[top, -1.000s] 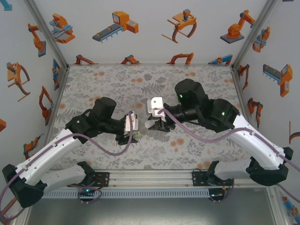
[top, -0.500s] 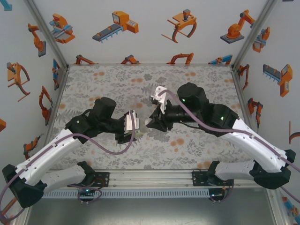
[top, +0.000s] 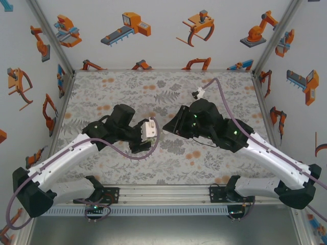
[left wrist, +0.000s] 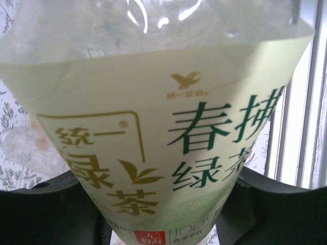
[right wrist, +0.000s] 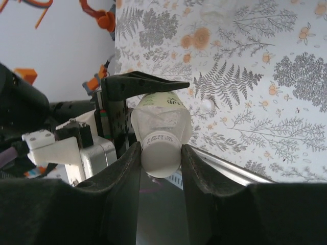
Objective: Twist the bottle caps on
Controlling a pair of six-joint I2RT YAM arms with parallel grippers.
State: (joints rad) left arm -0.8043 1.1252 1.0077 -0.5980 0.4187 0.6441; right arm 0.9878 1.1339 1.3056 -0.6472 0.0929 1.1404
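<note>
The slim clear bottle (left wrist: 153, 127) with the pale yellow-green label stands between the dark fingers (left wrist: 46, 209) of my left gripper (left wrist: 168, 224), which is shut on its lower body. In the right wrist view its clear shoulder (right wrist: 161, 120) points at the camera. A white bottle cap (right wrist: 160, 164) sits on its neck, and my right gripper (right wrist: 160, 151) is shut on that cap, both pads touching its sides. From above, the two grippers (top: 140, 144) (top: 172, 126) meet mid-table and hide the bottle. A second small white cap (right wrist: 207, 105) lies loose on the mat.
The floral mat (top: 102, 92) covers the table, with walls on three sides and a metal rail (top: 163, 193) along the near edge. A clear plastic shape (left wrist: 23, 148) lies on the mat left of the held bottle; I cannot tell what it is.
My right wrist has rolled round while gripping the cap, swinging its camera and cable from the near side to the far side. The left gripper and bottle have shifted slightly toward the far side.
</note>
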